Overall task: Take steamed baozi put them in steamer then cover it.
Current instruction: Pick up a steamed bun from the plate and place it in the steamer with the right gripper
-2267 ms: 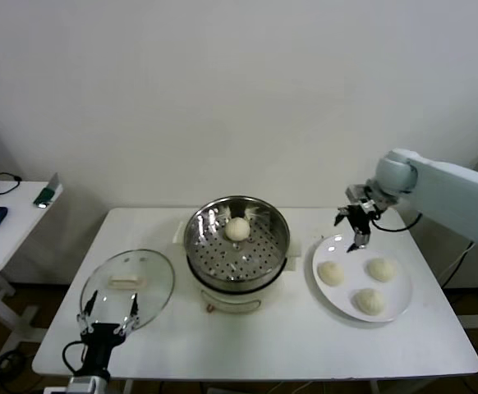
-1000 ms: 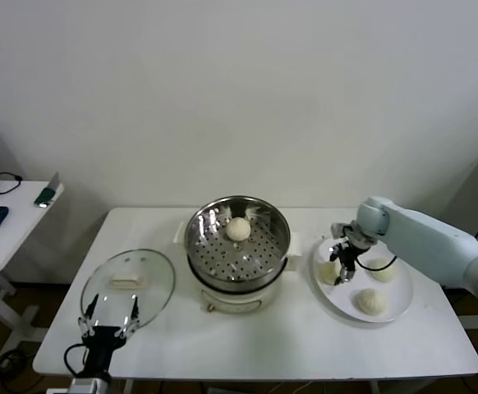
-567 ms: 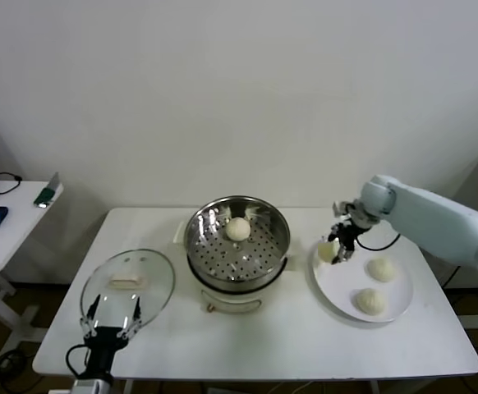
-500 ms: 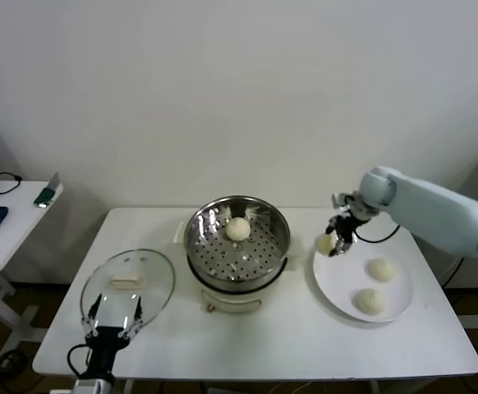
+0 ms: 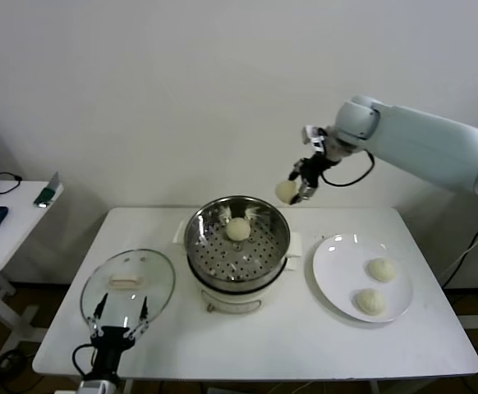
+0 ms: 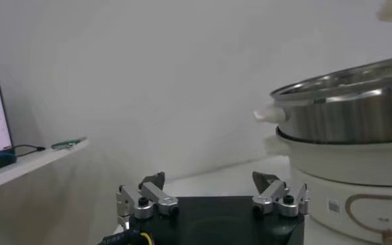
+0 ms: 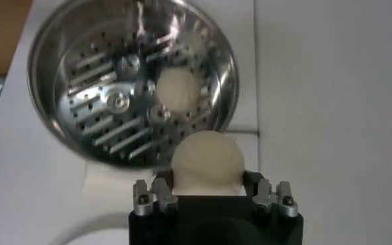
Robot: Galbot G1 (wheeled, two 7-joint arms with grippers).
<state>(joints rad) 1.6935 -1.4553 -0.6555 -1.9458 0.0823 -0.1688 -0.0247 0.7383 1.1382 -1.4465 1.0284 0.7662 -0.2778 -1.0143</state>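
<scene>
Bun aloft over the steamer's far rim

Low left in the head view the left gripper [image 5: 121, 316] waits with fingers spread wide and empty, the cover [image 5: 128, 286] flat on the table just beyond it. Mid-frame, the steamer [image 5: 237, 240] holds one bun [image 5: 237, 229] — two more sit on the plate [image 5: 337, 254] at right. Upper right, the right gripper [image 5: 298, 185] pinches a fourth bun [image 5: 287, 191], raised in the air.

Shiny perforated steel steamer [image 5: 237, 238], smooth matt baozi [image 7: 207, 162], clear glass cover [image 5: 127, 287]
</scene>
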